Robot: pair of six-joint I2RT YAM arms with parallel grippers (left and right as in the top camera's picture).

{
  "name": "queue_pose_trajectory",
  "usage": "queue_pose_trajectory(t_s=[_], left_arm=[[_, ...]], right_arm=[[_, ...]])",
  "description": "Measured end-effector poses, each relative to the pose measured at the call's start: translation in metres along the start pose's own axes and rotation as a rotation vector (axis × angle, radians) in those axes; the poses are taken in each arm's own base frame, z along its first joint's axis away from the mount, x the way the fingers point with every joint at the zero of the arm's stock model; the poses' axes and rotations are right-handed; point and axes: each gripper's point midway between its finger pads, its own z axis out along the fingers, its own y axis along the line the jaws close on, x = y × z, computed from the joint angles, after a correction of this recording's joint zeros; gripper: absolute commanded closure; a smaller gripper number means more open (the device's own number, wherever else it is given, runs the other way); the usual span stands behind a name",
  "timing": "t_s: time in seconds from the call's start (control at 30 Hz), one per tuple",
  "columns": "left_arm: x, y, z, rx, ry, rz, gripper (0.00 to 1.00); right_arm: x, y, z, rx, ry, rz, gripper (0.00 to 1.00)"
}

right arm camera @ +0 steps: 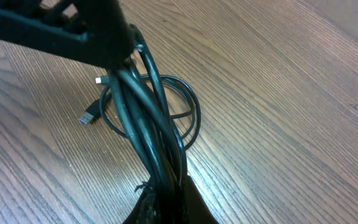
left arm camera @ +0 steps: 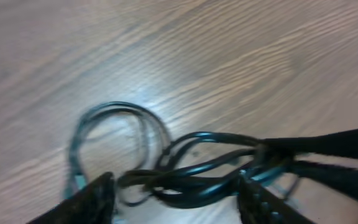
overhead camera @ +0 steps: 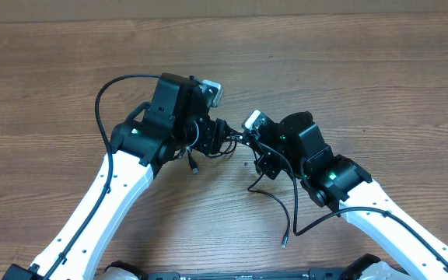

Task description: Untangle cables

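Pinching the cables [right arm camera: 145,130] hard, the right gripper [right arm camera: 165,196] has its fingers pressed together on a bunch of thin black strands that rise from it toward the left gripper [left arm camera: 176,186]. The left gripper sits just beside the right gripper, and its fingers [left arm camera: 95,199] stand spread, with the strands running loosely through the gap between them. Beyond the right gripper a loop of cable lies on the wooden table [overhead camera: 364,70] (a small plug [right arm camera: 89,117] shows beside it). One loose strand trails from under the right gripper back toward the arms' base.
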Motion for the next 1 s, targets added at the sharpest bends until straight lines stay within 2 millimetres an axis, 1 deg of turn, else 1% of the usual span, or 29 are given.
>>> queue_pose_trajectory(t_s=[0.07,0.2,0.37,0.47,0.57,0.7,0.77,0.8,0.87,0.9,0.93,1.0], left_arm=[[0.002,0.009,0.000,-0.049,0.009,0.057,0.34],[0.004,0.021,-0.001,-0.119,0.025,0.176,0.37],[0.004,0.026,-0.002,-0.149,0.039,0.326,0.36],[0.004,0.027,-0.002,-0.151,0.045,0.394,0.34],[0.005,0.022,-0.002,-0.124,0.047,0.437,0.32],[0.006,0.011,-0.001,-0.055,0.036,0.470,0.26],[0.006,0.003,0.000,-0.012,0.027,0.476,0.26],[0.006,0.000,0.000,0.007,0.025,0.479,0.27],[0.008,-0.004,0.000,0.032,0.025,0.483,0.36],[0.009,-0.006,0.000,0.043,0.027,0.486,0.39],[0.010,-0.007,0.000,0.051,0.029,0.486,0.42],[0.010,-0.009,-0.001,0.062,0.028,0.489,0.41]], right_arm=[[0.000,0.000,0.000,0.000,0.001,0.001,0.96],[0.000,0.000,0.000,0.002,0.002,0.001,0.96],[0.000,0.000,0.000,0.002,0.001,0.001,0.96],[0.000,0.000,0.000,0.001,0.001,0.000,0.96],[0.000,0.001,0.000,-0.005,-0.002,0.001,0.96],[-0.002,0.003,0.000,-0.019,-0.011,-0.001,0.96],[-0.003,0.004,0.000,-0.023,-0.013,-0.001,0.96],[-0.003,0.004,0.000,-0.024,-0.013,-0.001,0.96],[-0.003,0.004,0.000,-0.025,-0.013,-0.001,0.96],[-0.003,0.004,0.000,-0.025,-0.013,0.000,0.96],[-0.003,0.004,0.000,-0.025,-0.014,0.000,0.96],[-0.003,0.004,0.000,-0.025,-0.014,0.000,0.96]])
